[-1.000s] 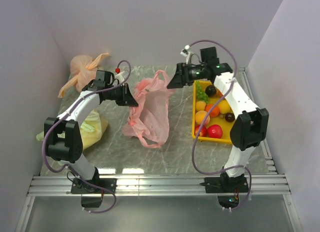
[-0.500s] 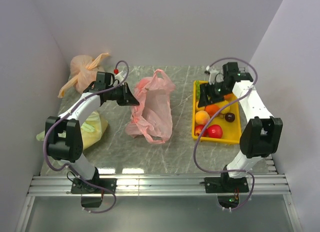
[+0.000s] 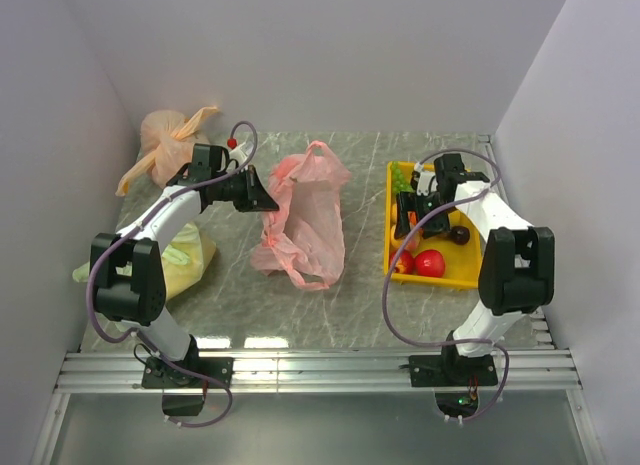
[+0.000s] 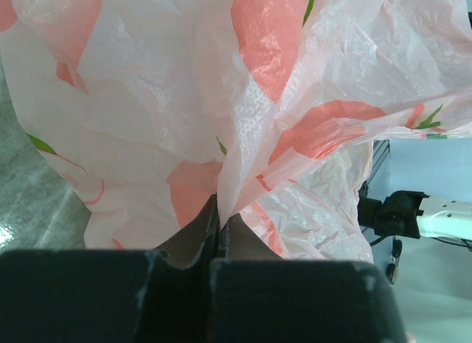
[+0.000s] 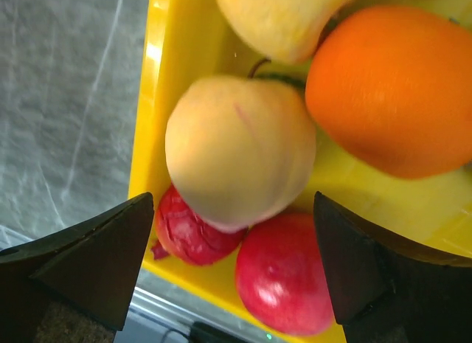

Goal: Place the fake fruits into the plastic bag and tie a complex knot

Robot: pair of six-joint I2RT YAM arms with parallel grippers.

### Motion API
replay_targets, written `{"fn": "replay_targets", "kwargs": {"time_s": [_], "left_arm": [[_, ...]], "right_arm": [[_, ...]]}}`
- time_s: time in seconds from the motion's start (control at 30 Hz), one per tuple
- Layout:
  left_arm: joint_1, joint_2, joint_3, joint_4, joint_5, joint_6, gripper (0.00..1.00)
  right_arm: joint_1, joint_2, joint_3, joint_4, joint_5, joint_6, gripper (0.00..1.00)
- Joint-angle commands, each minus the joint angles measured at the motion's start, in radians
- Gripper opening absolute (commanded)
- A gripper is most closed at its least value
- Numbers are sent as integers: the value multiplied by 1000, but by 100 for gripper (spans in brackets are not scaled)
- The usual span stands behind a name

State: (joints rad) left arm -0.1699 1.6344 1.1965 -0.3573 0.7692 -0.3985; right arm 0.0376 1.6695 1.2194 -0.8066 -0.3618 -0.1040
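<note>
The pink plastic bag lies crumpled in the middle of the table, its mouth gaping upward. My left gripper is shut on its left edge; in the left wrist view the film is pinched between the closed jaws. My right gripper is open, low over the yellow tray of fake fruits. In the right wrist view its fingers straddle a pale peach, with a red fruit, a dark red fruit and an orange close by. No knot shows.
An orange-peach tied bag sits at the back left. A yellow-green bag lies by the left arm. The tray sits near the table's right edge, beside the right wall.
My right gripper has swung from beside the bag's mouth to the right and down over the tray's fruits. The bag has sagged slightly. The left gripper has stayed put.
</note>
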Motion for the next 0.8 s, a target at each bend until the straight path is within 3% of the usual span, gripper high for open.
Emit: {"fn": "replay_targets", "kwargs": {"time_s": [0.0, 0.27, 0.33, 0.5, 0.63, 0.77], "left_arm": [[-2, -7, -8, 9, -4, 23, 0], [-2, -8, -12, -2, -11, 32, 0], [-2, -8, -15, 1, -13, 30, 0], [-2, -10, -21, 1, -5, 30, 0], [-2, -8, -18, 7, 13, 17, 0], [-2, -2, -20, 40, 44, -39, 0]], "right_arm": [[2, 38, 15, 78, -49, 82, 95], [-1, 104, 6, 115, -45, 138, 96], [-2, 104, 3, 119, -45, 133, 91], [-24, 35, 23, 80, -71, 107, 63], [-28, -120, 77, 23, -202, 18, 56], [26, -232, 109, 44, -362, 3, 54]]}}
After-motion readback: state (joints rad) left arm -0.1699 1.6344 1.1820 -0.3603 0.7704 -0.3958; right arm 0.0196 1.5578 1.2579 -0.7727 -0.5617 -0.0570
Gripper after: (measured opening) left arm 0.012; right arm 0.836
